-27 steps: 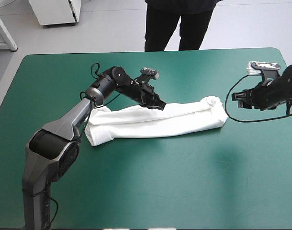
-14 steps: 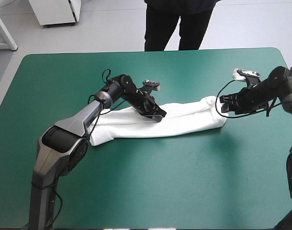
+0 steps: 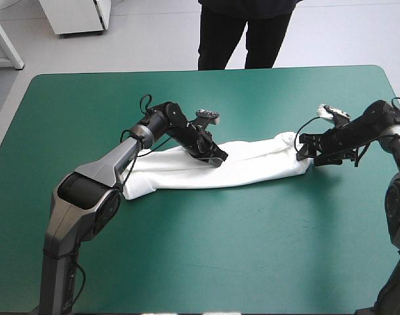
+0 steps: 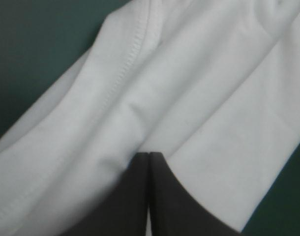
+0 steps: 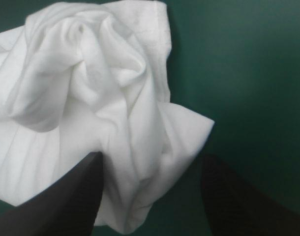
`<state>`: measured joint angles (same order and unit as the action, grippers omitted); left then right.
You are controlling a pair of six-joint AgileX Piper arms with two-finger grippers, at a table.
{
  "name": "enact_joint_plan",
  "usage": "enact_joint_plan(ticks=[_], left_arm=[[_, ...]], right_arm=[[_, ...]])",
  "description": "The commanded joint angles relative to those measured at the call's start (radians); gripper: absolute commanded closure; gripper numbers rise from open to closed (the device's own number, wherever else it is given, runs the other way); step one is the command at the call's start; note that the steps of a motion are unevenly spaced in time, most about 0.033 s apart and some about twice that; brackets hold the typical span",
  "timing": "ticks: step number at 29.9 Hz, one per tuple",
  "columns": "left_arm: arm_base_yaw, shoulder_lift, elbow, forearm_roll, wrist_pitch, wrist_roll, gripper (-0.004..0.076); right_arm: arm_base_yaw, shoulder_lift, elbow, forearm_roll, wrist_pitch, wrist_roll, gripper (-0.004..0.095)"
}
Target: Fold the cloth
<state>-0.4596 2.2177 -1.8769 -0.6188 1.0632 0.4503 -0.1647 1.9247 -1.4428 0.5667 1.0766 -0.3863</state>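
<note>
T-shirt (image 3: 252, 167) folded into a long white band across mid-table, both grippers at it.
Nearest us we see a wide stretch of open teal-green cover (image 3: 206, 256), room to move along the whole near side; more open cover runs past both ends of the band and behind it to the far edge. The left gripper (image 3: 220, 157) sits on the band about midway along, toward its far edge, black fingers closed into one point on the cloth; we can't tell if fabric is pinched between them. The right gripper (image 3: 304, 150) is at the bunched right end, fingers spread, the crumpled corner lying between them. The left arm (image 3: 141, 141) crosses the band's left part and hides its far edge there.
</note>
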Motion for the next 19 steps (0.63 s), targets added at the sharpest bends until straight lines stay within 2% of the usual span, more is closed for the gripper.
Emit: enact_joint_plan(ticks=[1,7,9,11,17,19], left_arm=[[-0.006,-0.059,-0.026,-0.022,0.002,0.001,0.0746],[-0.006,-0.059,-0.026,-0.021,0.005,0.005,0.0746],[-0.006,-0.059,-0.026,-0.018,0.005,0.005,0.0746],[-0.006,-0.059,-0.026,-0.018,0.005,0.005,0.0746],[-0.006,-0.059,-0.026,-0.011,0.002,0.016,0.0746],[-0.006,-0.059,-0.026,-0.002,0.002,0.016,0.0746]], right_arm=[[-0.007,-0.016,-0.048,0.055,-0.001,-0.016,0.0350],[-0.007,0.028,-0.050,0.118,0.001,-0.035,0.0350],[-0.007,0.039,-0.050,0.121,-0.001,-0.035,0.0386],[-0.007,0.044,-0.050,0.126,-0.001,-0.044,0.0491],[-0.007,0.044,-0.050,0.205,0.009,-0.130,0.0917],[-0.007,0.044,-0.051,0.254,0.017,-0.147,0.0919]])
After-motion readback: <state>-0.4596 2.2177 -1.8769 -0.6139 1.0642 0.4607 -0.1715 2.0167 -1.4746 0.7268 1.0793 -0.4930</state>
